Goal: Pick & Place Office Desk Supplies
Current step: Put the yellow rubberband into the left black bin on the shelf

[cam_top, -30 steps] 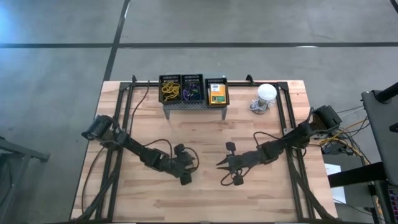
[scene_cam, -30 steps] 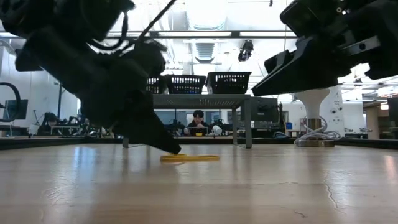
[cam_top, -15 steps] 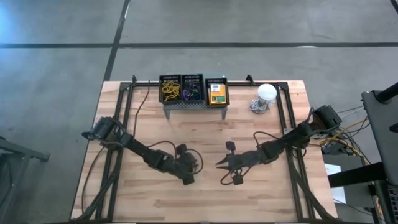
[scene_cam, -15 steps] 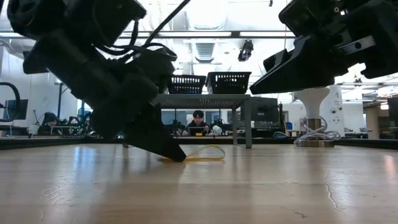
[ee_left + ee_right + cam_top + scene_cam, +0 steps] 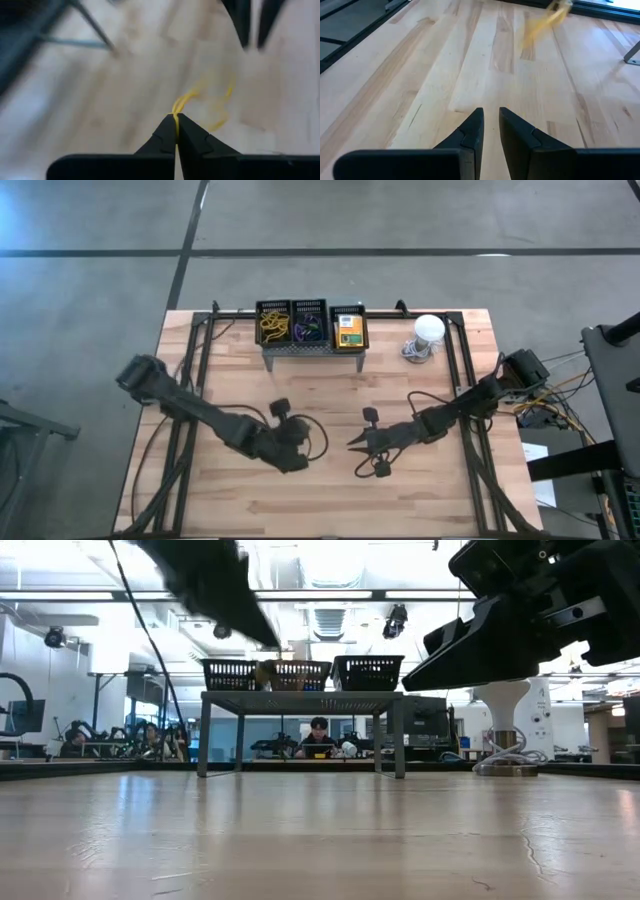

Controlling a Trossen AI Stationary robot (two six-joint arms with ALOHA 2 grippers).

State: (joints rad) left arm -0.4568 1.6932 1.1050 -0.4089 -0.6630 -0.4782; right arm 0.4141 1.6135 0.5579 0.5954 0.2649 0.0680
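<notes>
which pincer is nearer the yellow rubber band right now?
Left. The left pincer is shut on the yellow rubber band, which dangles from its tips above the table. The right pincer hangs empty over bare wood further right, slightly parted, well clear of it.

Most of the wooden table (image 5: 330, 500) is bare planks, so the whole front strip and the middle gap between the arms are wide open. The only things standing on it are at the far edge: the grey perforated stand (image 5: 311, 348) on legs, with three black baskets (image 5: 310, 323) on top, and the white dome-shaped object (image 5: 428, 330) with its cable just to the right. There's see-through room under the stand between its legs in the low view. The left arm (image 5: 215, 423) and right arm (image 5: 440, 420) each cut diagonally across their own side, and black frame rails (image 5: 198, 360) run along both table edges.
</notes>
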